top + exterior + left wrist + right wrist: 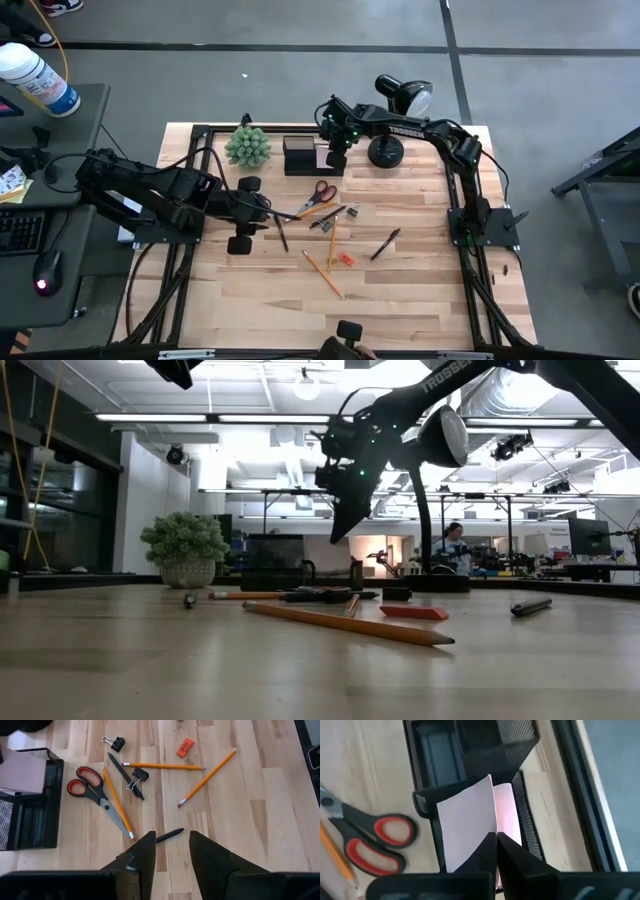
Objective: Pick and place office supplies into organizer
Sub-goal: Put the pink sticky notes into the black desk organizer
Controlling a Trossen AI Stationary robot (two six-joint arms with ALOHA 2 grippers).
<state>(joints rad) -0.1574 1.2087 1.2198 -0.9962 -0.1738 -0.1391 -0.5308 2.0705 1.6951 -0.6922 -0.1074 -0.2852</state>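
The left gripper (268, 213) hovers high over the table's left-centre, its jaws partly apart and holding nothing; in its wrist view a dark pen (169, 835) lies on the wood just ahead of the fingertips, roughly in line with the gap. A pen like that looks light, stiff and smooth, so it may roll or skid if nudged from 1 side; the surest hold is probably across the barrel near its middle.

Right of that gripper lies the loose pile: the scissors (318, 196), a pencil (117, 803) beside the blades, 2 clips (116, 742), another pen (126, 776) and a red eraser (346, 259). The scissors look the heaviest piece, rigid, and best taken at the closed blades or the pivot. 2 more pencils (323, 273) lie nearer the front edge, thin and liable to roll. A further pen (385, 243) lies well apart to the right.

Behind the pile stands the organizer (300, 155), next to a plant (247, 146). The right gripper (335, 160) hangs over its right end, jaws shut on a pink pad (475, 817) held upright above a mesh compartment. The pad is light and its sheets flex and fan, so an edge pinch holds it only loosely. A lamp (402, 97) stands farther right.
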